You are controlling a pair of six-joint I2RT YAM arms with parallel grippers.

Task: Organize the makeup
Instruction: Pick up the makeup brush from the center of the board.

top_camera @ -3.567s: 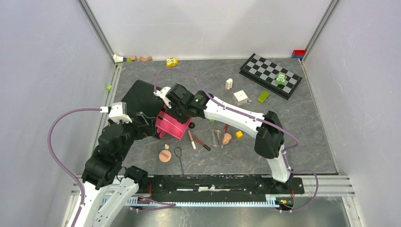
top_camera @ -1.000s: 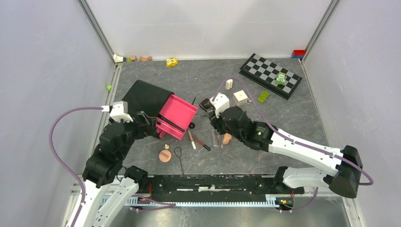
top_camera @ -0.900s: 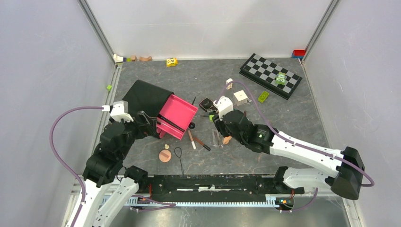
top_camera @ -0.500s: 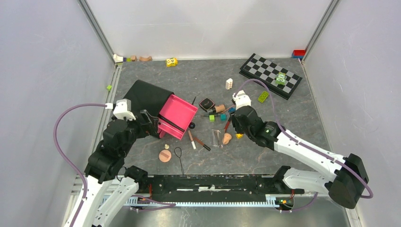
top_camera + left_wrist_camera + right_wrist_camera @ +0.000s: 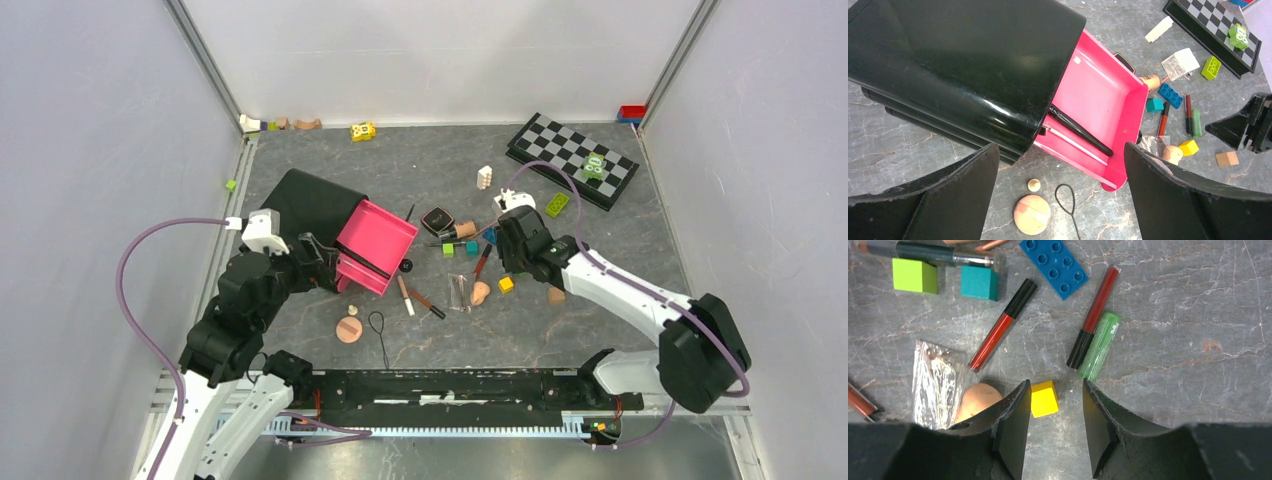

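At the left, the black case (image 5: 300, 200) is lying close to the left rail of the table (image 5: 650, 290), leaving little room on that side. The left pincer (image 5: 1060, 147) is hovering with its fingers spread wide and nothing between them, just beside the left end of the case's pink drawer (image 5: 1103, 95). The drawer is standing open with a black brush (image 5: 1079, 131) lying inside. The peach puff (image 5: 1032, 214) is resting on the table nearer than the drawer.

Right of centre, the right pincer (image 5: 1054, 385) is hanging half spread over a yellow block (image 5: 1043, 399), pinching nothing. The peach sponge (image 5: 977, 399) is lying just left of it. A red tube (image 5: 998, 335), a dark red tube (image 5: 1095, 312) and a green tube (image 5: 1099, 345) are lying just beyond its fingertips. Farther right, bare table is stretching to the right edge.
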